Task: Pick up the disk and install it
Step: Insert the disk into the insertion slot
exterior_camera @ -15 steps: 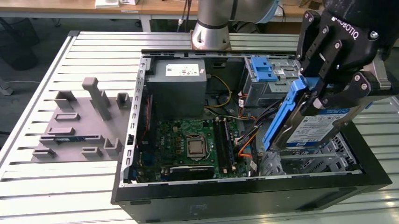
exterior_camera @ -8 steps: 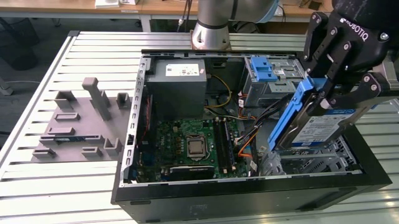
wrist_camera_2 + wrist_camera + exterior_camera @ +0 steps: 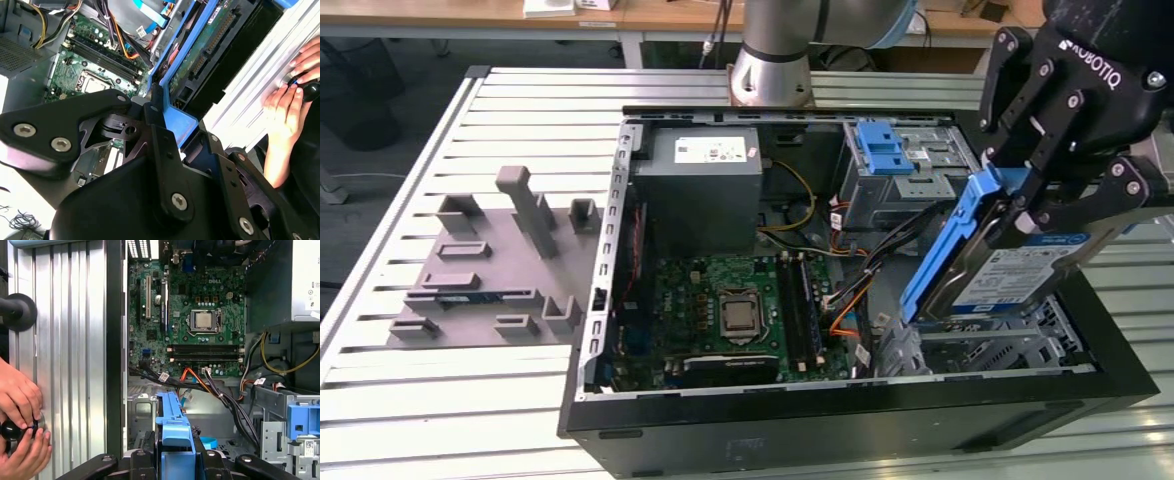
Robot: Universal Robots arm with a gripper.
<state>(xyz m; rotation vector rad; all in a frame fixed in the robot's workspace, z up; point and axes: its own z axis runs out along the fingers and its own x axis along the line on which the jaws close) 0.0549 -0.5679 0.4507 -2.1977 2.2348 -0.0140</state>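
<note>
While gripper (image 3: pixel 1051 212) clamps disk (image 3: pixel 1017 280), it hangs tilted, apparently just above case (image 3: pixel 827 425).

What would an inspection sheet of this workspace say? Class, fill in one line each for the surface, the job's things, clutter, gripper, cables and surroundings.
Surface: ribbed metal table carrying an open computer case.
Job's things: the disk, in its blue frame, is held tilted over the drive cage and is not seated.
Clutter: grey fixture board with upright blocks, at the exterior view's left of the case.
Gripper: the gripper is shut on the disk.
Cables: loose bundle between motherboard and drive bays.
Surroundings: a person's hands on the table beside the case, on a black knob.
</note>
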